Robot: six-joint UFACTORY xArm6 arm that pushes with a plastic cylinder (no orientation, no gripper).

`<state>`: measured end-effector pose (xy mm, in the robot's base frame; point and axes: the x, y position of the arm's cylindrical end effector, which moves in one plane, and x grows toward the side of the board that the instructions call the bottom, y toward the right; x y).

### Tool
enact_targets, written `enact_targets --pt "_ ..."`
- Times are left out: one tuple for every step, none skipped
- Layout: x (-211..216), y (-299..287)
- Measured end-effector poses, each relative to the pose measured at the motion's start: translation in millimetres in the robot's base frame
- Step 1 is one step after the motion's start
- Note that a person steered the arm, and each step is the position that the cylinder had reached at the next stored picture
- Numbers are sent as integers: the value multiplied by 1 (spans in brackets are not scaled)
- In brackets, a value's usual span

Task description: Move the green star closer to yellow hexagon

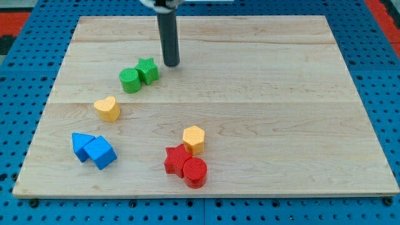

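Observation:
The green star (149,69) lies in the upper left part of the wooden board, touching a green round block (130,80) on its lower left. The yellow hexagon (194,139) lies below the board's middle, far from the star toward the view's bottom right. My tip (172,64) stands just to the right of the green star, a small gap apart, with the dark rod rising to the view's top.
A red star (177,159) and a red round block (194,172) touch the yellow hexagon from below. A yellow heart (107,109) lies left of centre. Two blue blocks (94,150) sit at the lower left. The board (281,94) ends at blue pegboard.

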<state>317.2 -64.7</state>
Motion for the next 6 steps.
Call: enact_targets --pt "-18 -58" --pt "15 -70" --pt "72 -37" --pt "99 -3" --pt "65 0" --pt "114 11"
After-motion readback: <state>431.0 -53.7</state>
